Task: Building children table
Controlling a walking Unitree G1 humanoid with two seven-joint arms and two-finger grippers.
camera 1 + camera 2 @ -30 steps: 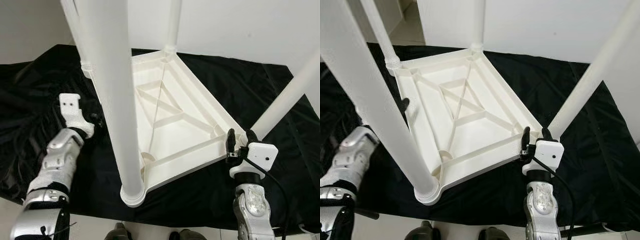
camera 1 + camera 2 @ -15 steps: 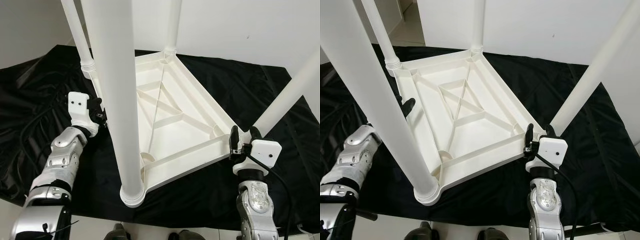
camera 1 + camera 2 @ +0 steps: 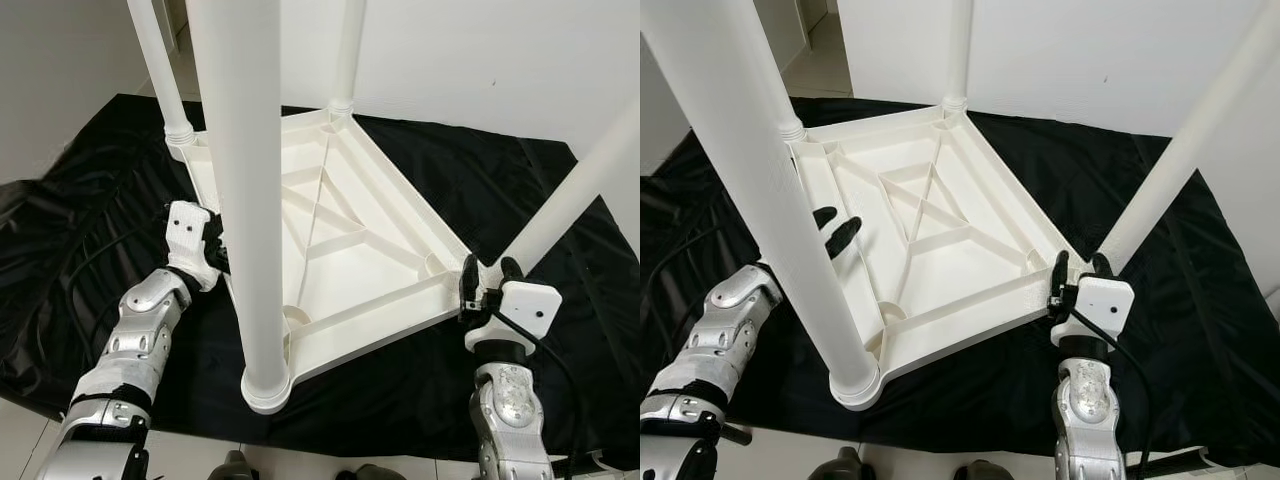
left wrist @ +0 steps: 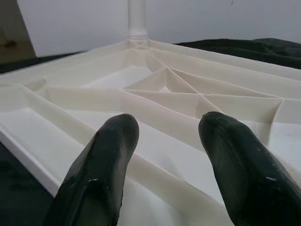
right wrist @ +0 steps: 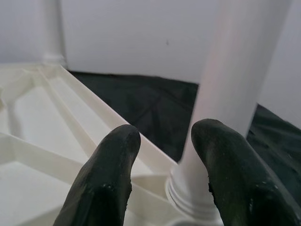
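Note:
The white plastic children's table (image 3: 350, 250) lies upside down on a black cloth, its ribbed underside facing up. Four white legs stand up from its corners; the nearest leg (image 3: 245, 200) rises straight in front of me. My left gripper (image 3: 837, 225) is open at the table's left long edge, with its fingertips (image 4: 117, 134) over the rim and the ribbed underside (image 4: 141, 77) beyond them. My right gripper (image 3: 487, 272) is open at the right corner, just in front of the base of the right leg (image 5: 235, 70). Nothing is held between either pair of fingers.
The black cloth (image 3: 90, 220) covers the work table around the children's table, crumpled on the left with a thin cable lying on it. A white wall (image 3: 480, 50) stands close behind. Pale floor (image 3: 15, 430) shows at the near left, and my feet (image 3: 840, 468) sit at the bottom edge.
My left gripper has moved from out over the cloth in to the table's left edge. The right gripper stays at the right corner. The camera has shifted a little.

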